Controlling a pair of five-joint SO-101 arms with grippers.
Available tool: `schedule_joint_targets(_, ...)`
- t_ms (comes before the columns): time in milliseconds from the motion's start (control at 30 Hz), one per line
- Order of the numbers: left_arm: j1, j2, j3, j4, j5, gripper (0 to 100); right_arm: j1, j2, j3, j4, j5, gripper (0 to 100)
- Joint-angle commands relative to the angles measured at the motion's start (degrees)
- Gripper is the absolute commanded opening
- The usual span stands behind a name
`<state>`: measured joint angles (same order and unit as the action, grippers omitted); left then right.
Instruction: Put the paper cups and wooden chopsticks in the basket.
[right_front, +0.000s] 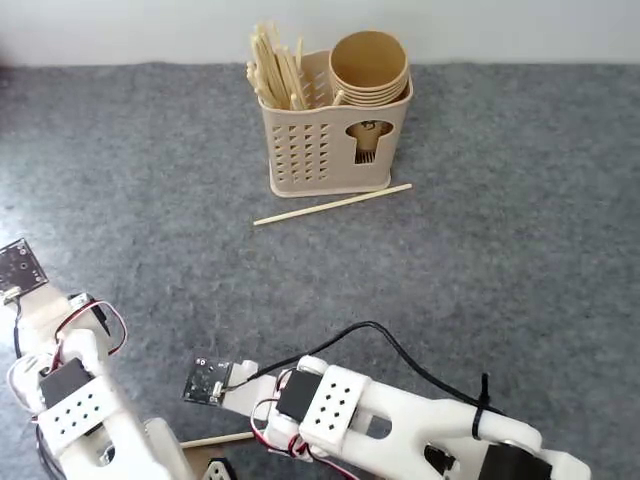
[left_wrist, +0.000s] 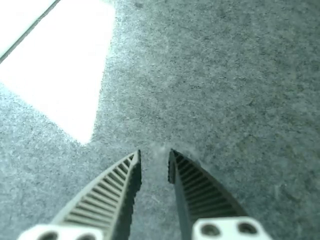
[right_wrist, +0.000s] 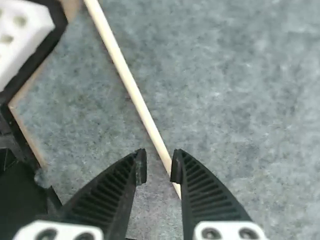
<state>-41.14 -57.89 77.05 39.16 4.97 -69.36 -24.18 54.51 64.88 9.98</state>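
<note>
Your right gripper (right_wrist: 158, 162) holds its jaws slightly apart astride the near chopstick (right_wrist: 130, 82), not clamping it. Your left gripper (left_wrist: 154, 162) has jaws slightly parted, holding nothing. The paper cups (right_front: 368, 62) sit in the far basket (right_front: 310, 150), with a second chopstick (right_front: 333, 204) on the counter (right_front: 520, 250) just before it.

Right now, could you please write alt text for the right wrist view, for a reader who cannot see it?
The right hand, its two black ribbed fingers slightly apart, hangs over a pale wooden chopstick lying on the grey fabric mat; the chopstick runs into the gap between the fingertips.
</note>
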Motion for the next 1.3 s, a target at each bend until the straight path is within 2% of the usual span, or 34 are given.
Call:
schedule_joint_targets(0,-0.2,-0.7,-2.7,-1.2,0.2,9,-0.4,-0.6,-0.3,-0.6,1.0,9.3)
schedule_joint_targets(133,-0.2,-0.7,-2.7,-1.2,0.2,9,-0.1,-0.6,-0.3,-0.7,1.2,9.3)
schedule_joint_targets(267,-0.2,-0.7,-2.7,-1.2,0.2,9,0.0,-0.6,-0.3,0.0,5.1,9.3)
schedule_joint_targets(467,-0.2,-0.7,-2.7,-1.2,0.2,9,1.3,-0.2,-0.2,0.0,5.4,9.2)
schedule_joint_targets(633,-0.2,-0.7,-2.7,-1.2,0.2,9,6.5,6.5,-0.3,-0.5,5.5,9.2)
schedule_joint_targets(833,-0.1,-0.7,-2.7,-1.3,0.2,9,6.9,13.1,-2.5,-1.3,5.5,9.1)
schedule_joint_targets(1033,-0.1,-0.7,-2.7,-1.3,0.2,9,6.9,13.8,-4.2,-1.5,5.5,1.2)
schedule_joint_targets(1267,-0.1,-0.7,-2.7,-1.3,0.2,9,7.4,13.8,-4.2,-1.4,5.5,0.9)
